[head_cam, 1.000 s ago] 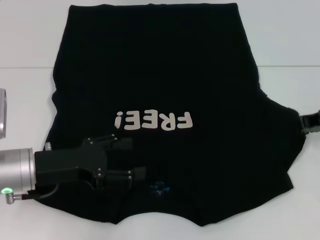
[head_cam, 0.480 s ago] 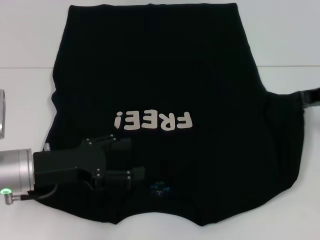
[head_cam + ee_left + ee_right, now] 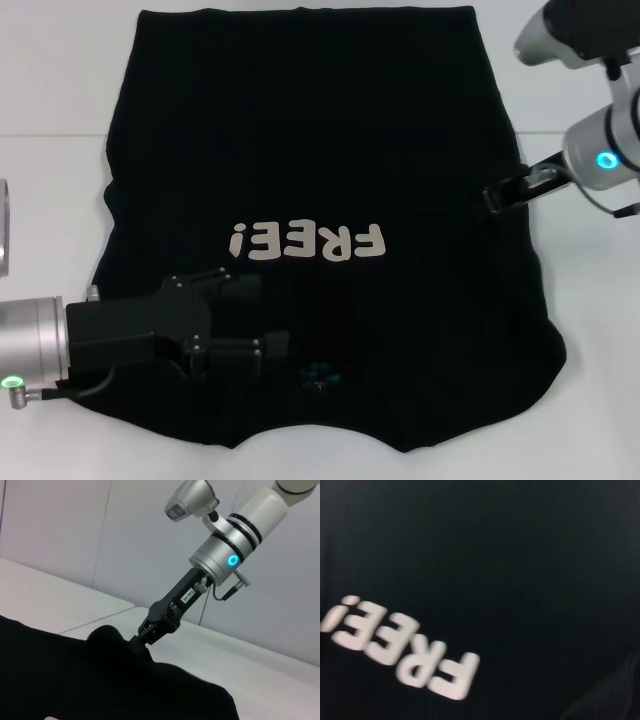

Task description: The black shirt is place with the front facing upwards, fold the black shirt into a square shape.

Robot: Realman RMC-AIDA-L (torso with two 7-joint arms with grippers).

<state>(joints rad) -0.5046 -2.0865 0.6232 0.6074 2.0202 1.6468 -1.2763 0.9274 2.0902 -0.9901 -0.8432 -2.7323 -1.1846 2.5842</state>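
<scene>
The black shirt (image 3: 330, 130) lies spread on the white table, its cream "FREE!" letters (image 3: 305, 242) facing up and its blue neck label (image 3: 320, 378) near the front edge. My left gripper (image 3: 258, 318) is held above the shirt's front left part, beside the label, fingers apart. At the shirt's right side, my right gripper (image 3: 492, 198) is shut on the right sleeve, which is drawn inward over the body. The left wrist view shows that right gripper (image 3: 142, 636) pinching a raised bump of the cloth (image 3: 75, 680). The right wrist view shows only shirt cloth (image 3: 520, 555) and the letters (image 3: 400, 645).
Bare white table (image 3: 60, 80) surrounds the shirt on the left, right and front. A round metal part (image 3: 4, 228) shows at the left edge of the head view. The shirt's hem reaches the far edge of that view.
My right gripper has come in from the far right edge, pulling the right sleeve up and inward over the shirt. The shirt's right outline is now narrower. The left gripper has stayed put.
</scene>
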